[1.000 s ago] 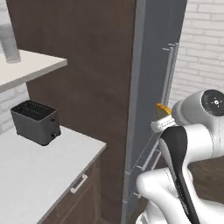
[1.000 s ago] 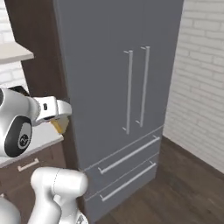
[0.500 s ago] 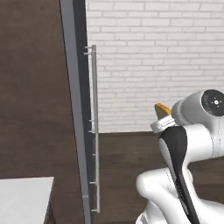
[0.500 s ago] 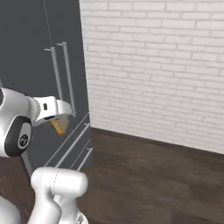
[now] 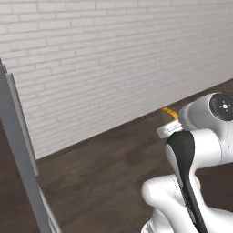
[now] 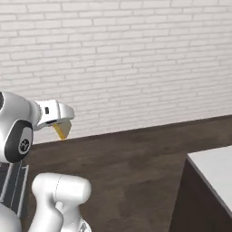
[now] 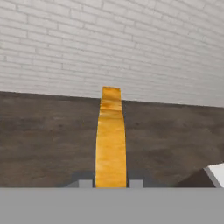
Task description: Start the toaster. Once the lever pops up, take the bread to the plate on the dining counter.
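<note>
Between the fingers of the gripper (image 7: 111,183), the bread (image 7: 110,138) sits edge-on, the jaws closed narrow on its golden crust; it also juts from the hand in the right base view (image 6: 62,129). Beyond it lie dark wood floor (image 7: 48,131) and a white brick wall (image 6: 136,59). A second ago the toaster stood in the left base view and the refrigerator in both; now only a refrigerator edge (image 5: 20,159) remains, so the base has turned away. A white-topped dining counter (image 6: 213,167) corner enters at right: judged, transport is under way, plate not yet reached.
</note>
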Controlling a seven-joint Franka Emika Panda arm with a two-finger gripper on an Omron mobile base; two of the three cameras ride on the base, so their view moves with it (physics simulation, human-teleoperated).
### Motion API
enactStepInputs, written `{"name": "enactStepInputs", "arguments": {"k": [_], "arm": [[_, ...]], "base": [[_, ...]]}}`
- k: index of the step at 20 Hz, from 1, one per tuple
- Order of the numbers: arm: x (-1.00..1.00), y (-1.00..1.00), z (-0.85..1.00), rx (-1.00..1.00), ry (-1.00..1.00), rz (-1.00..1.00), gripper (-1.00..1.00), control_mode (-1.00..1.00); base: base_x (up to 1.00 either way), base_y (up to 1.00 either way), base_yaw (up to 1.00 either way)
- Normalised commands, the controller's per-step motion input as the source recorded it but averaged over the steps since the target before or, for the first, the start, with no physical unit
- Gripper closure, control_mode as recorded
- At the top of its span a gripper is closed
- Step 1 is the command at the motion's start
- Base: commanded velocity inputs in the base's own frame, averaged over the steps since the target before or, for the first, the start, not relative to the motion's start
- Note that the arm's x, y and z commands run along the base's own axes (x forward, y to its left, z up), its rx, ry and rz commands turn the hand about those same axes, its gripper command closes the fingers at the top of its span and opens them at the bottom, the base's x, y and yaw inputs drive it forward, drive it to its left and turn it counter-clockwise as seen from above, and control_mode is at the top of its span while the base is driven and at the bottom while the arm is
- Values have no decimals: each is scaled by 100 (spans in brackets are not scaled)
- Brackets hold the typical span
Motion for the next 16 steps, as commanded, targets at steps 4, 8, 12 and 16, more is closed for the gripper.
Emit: {"name": "enactStepInputs", "arguments": {"k": [4,8,12,16], "arm": [[0,0,0,0,0,0,100,100],[0,0,0,0,0,0,100,100],[0,0,0,0,0,0,100,100],[0,0,0,0,0,0,100,100]], "base": [[0,0,-83],[4,0,-76],[37,0,-54],[65,13,-39]]}}
